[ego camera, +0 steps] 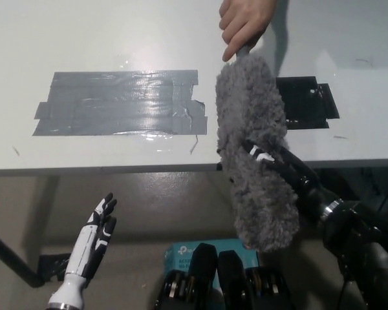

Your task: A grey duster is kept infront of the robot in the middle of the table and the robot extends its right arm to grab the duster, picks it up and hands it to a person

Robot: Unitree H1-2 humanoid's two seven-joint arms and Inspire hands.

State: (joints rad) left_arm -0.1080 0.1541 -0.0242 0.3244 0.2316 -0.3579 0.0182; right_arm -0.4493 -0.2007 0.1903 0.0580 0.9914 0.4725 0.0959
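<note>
Across the upper picture — desk: the white desk [116, 39] fills the top of the head view, its near edge running left to right about halfway down, with brownish floor below it.
Grey tape: a wide patch of shiny grey tape [119, 102] lies flat on the desk's left half, made of overlapping strips with ragged ends.
Duster: the grey duster [252, 155] is off the desk and held up at a slant — its fluffy head reaches from over the desk's near edge down past it toward the floor, with the upper end pointing away from the robot.
Right hand: the black right hand [275, 166] comes in from the lower right and its fingers are opening on the duster's fluffy head, roughly at its middle, half buried in the fibres.
Black patch: a dark square patch [307, 103] sits on the desk just right of the duster's upper part, partly hidden behind it.
Person's hand: a person's hand [244, 22] reaches in from the top edge, its fingers closed on the duster's upper end where the handle would be; the handle itself is hidden.
Left hand: the white left hand [94, 236] rests low at the lower left, below the desk edge, fingers apart and holding nothing.
Box: a teal box [181, 250] shows at the bottom middle, mostly covered.
</note>
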